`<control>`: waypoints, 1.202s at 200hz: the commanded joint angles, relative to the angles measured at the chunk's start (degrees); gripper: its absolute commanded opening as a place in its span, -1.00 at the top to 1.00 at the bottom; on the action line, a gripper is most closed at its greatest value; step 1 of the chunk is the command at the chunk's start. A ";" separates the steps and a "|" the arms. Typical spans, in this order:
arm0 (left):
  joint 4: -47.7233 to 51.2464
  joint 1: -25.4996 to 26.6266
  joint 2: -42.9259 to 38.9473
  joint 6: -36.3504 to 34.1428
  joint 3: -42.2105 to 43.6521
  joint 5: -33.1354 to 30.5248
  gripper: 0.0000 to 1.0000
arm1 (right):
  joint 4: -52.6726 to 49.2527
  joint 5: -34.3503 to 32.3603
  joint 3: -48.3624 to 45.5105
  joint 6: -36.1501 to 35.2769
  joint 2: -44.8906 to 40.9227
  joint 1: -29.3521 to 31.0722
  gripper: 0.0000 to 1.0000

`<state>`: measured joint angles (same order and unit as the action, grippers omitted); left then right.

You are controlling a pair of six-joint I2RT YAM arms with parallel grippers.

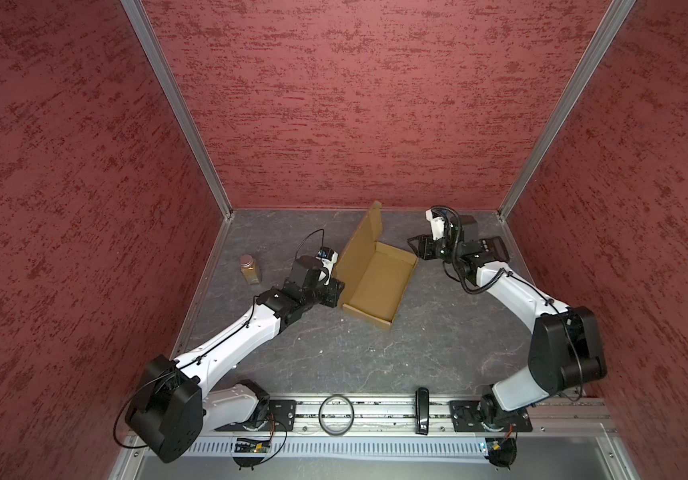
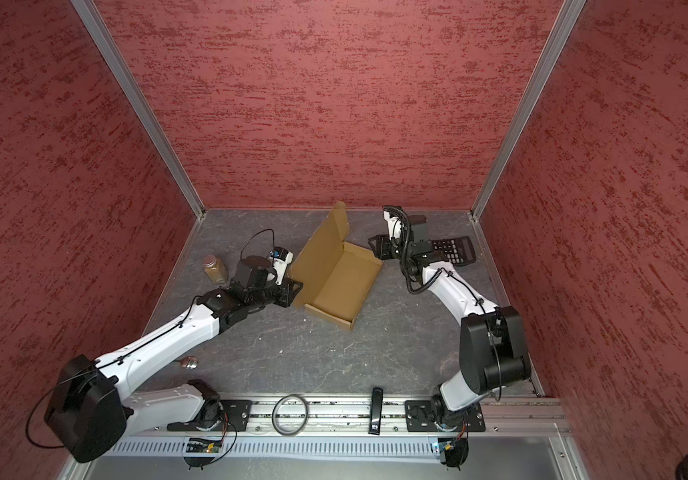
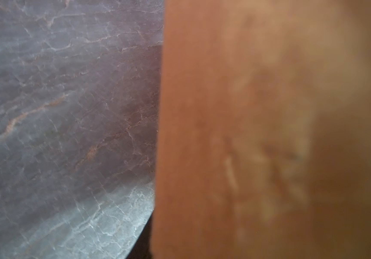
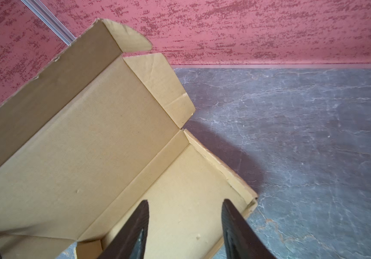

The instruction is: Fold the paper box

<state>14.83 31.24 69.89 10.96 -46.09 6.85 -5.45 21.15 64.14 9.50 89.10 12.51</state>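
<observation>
Hovering right gripper (image 4: pixel 184 203) over the rear right corner of the plain brown corrugated cardboard paper box (image 1: pixel 375 286), fingers apart, nothing between. My left gripper (image 1: pixel 336 293) is against the raised lid's left edge; grip hidden, cannot tell. Box mid-back on grey veined table (image 1: pixel 375 365), bare surface in front. Red textured walls (image 1: pixel 354 104) close behind.

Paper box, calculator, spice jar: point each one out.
paper box (image 1: pixel 375 286): in a top view, on the tray floor.
calculator (image 2: pixel 456 250): in a top view, on its keypad.
spice jar (image 1: pixel 252 273): in a top view, on its body.
</observation>
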 commanded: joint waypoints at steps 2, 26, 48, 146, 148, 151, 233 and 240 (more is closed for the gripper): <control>-2.76 -0.74 0.95 -2.33 -1.45 2.72 0.49 | 0.92 1.53 2.15 -1.07 -0.09 -0.94 -0.07; -3.53 -1.50 1.74 -3.04 -1.68 4.59 0.57 | 1.06 2.38 2.23 -1.36 0.08 -2.08 -0.07; -4.33 -1.76 2.05 -3.54 -1.30 5.52 0.62 | 1.30 3.91 2.46 -2.34 0.62 -3.36 -0.08; -3.71 -1.96 4.60 -9.44 -3.67 5.92 0.82 | 6.42 12.57 5.29 -8.70 6.90 -7.94 -0.19; -3.68 -1.97 4.74 -9.59 -3.86 5.81 0.82 | 6.49 12.73 5.29 -8.77 6.88 -7.94 -0.20; -3.75 -1.98 5.00 -9.81 -3.96 5.64 0.83 | 6.55 12.77 5.25 -8.93 6.88 -8.09 -0.20; -4.57 -4.20 13.00 -15.15 -11.06 4.72 0.94 | 4.84 11.05 -1.20 -10.66 -0.07 -9.79 -0.21; -4.93 -4.72 13.39 -15.83 -11.38 5.24 0.95 | 4.92 10.80 -2.01 -10.56 -1.09 -9.96 -0.22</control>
<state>11.81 27.88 81.80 -1.32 -55.51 11.66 -0.71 31.90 64.23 0.34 92.07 3.07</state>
